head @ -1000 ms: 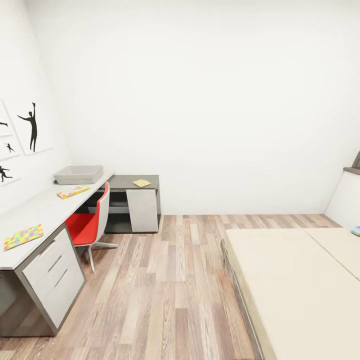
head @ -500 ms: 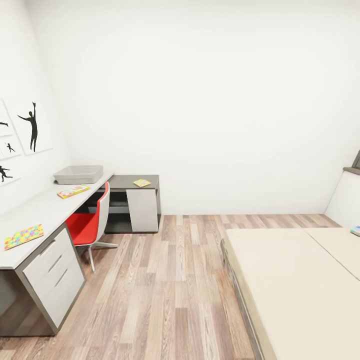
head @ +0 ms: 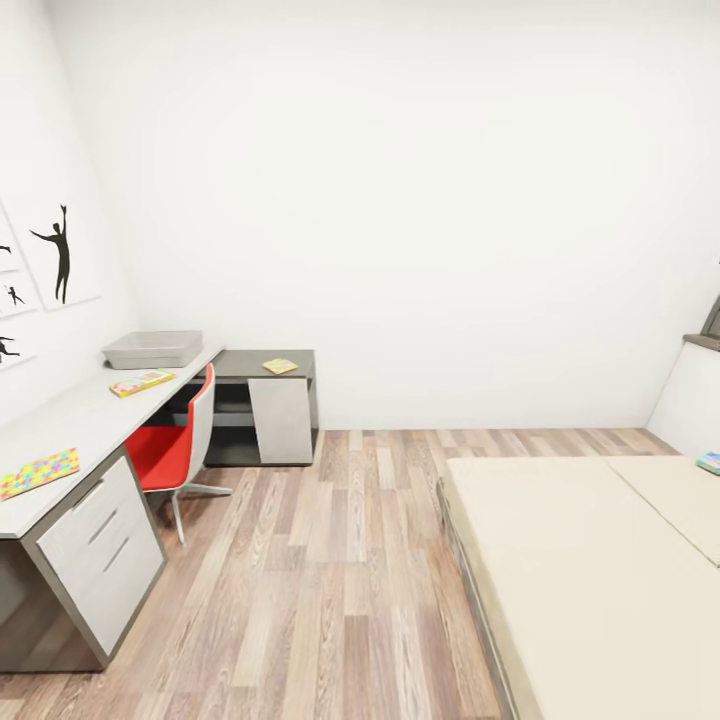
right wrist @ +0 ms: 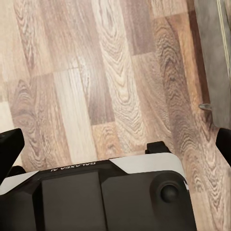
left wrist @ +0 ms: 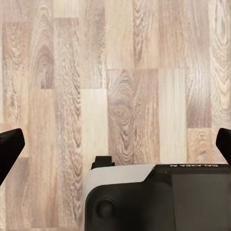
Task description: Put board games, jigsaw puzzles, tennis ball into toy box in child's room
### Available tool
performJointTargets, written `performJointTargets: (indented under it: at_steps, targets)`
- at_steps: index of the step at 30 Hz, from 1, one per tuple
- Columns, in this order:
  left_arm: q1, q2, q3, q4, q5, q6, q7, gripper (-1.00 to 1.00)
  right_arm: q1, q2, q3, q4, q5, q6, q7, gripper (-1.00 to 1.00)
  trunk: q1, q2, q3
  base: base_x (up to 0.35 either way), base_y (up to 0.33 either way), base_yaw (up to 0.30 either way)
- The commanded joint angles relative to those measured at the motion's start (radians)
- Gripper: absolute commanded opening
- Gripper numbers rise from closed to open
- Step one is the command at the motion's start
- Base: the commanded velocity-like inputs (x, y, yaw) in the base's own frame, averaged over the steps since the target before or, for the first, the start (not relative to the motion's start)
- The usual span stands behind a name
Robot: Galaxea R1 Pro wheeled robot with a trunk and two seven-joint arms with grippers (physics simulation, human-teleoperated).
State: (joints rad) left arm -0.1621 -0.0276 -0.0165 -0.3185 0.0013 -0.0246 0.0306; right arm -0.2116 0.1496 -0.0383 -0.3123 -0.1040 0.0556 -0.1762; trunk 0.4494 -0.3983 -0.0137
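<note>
A: Status of the toys?
B: Toy box (head: 153, 349) sits at the far end of the table (head: 80, 420), against the wall. One board game (head: 141, 382) lies just in front of it on the light top. One jigsaw puzzle (head: 39, 472) is at the near end, above the white drawers (head: 100, 555). Second puzzle (head: 280, 366) is on the dark corner section. A game box (head: 710, 462) lies at the bed's (head: 590, 570) far right edge.
A: Grippers?
B: Left gripper (left wrist: 115, 147) and right gripper (right wrist: 115, 144) both spread wide, nothing between the fingers, wood floor (head: 330, 570) beneath. Red chair (head: 180, 445) is tucked at the table.
</note>
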Motion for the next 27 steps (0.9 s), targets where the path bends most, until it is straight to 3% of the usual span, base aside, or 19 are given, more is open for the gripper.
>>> performJointTargets:
  at_steps: [1, 27]
  targets:
    - [-0.001, 0.000, -0.002, 0.002, 0.000, -0.004, 0.003, 1.00, 0.000, 0.001, -0.003, -0.002, -0.006, 0.004, -0.002, 1.00, 0.001, -0.002, -0.001, 0.000, -0.131, 0.000]
    - [-0.001, 0.000, -0.002, 0.011, 0.000, -0.010, 0.003, 1.00, 0.000, 0.001, -0.003, -0.002, -0.006, 0.004, -0.002, 1.00, 0.001, -0.002, -0.001, 0.015, -0.028, 0.000]
